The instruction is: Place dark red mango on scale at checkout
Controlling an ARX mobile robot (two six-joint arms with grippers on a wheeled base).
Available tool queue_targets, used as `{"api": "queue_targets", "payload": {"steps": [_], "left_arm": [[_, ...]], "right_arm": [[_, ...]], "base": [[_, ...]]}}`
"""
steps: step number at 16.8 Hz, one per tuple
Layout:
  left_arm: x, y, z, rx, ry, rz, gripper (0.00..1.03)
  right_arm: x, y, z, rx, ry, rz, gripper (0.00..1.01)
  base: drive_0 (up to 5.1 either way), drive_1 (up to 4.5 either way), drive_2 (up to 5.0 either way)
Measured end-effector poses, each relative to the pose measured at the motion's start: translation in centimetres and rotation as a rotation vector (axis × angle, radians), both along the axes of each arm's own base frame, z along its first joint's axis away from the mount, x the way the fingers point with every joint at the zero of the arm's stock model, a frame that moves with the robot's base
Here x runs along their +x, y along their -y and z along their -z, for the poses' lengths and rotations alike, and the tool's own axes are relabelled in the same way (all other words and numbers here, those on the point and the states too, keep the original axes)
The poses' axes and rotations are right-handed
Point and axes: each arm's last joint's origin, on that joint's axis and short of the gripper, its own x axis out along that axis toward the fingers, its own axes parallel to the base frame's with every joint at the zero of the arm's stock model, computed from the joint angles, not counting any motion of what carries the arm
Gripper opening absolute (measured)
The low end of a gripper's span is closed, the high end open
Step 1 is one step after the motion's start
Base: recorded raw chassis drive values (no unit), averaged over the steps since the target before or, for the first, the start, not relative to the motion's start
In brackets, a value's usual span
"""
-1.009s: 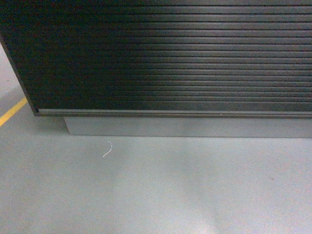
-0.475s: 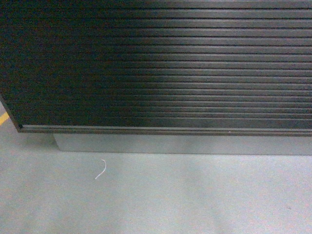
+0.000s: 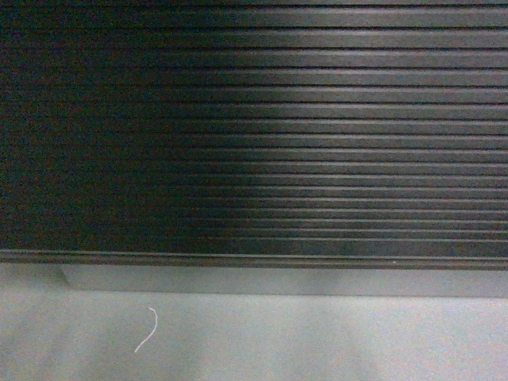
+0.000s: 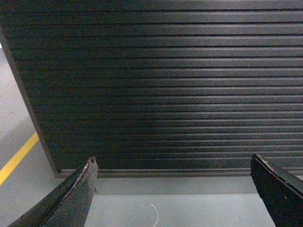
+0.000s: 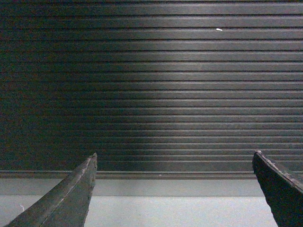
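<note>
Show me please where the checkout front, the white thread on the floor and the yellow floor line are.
checkout (image 3: 262,127), head view, middle of the ribbed front panel.
white thread (image 3: 148,330), head view, middle of its curve on the floor.
yellow floor line (image 4: 18,157), left wrist view, middle of the stripe.

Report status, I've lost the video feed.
Left gripper open, empty. Right gripper open, empty. Dark ribbed checkout counter front fills view; mango, scale unseen. Thin white string on grey floor.

No text, label, brand, number or sign can be read on the dark, horizontally ribbed counter front (image 3: 254,127).
</note>
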Motion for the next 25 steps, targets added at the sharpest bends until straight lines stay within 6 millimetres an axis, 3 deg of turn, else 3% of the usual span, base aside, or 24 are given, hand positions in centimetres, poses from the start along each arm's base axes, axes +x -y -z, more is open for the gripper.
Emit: {"api": "queue_targets", "payload": {"steps": [4,25], "left_arm": [[0.00,0.00,0.03,0.000,-0.003,0.000,0.98],[0.00,0.00,0.03,0.000,-0.003,0.000,0.98]], "right_arm": [[0.00,0.00,0.01,0.000,-0.001,0.000,0.98],[0.00,0.00,0.01,0.000,-0.001,0.000,0.98]], "base": [[-0.1,2.26,-2.4],[0.0,0.06,-0.1]]}}
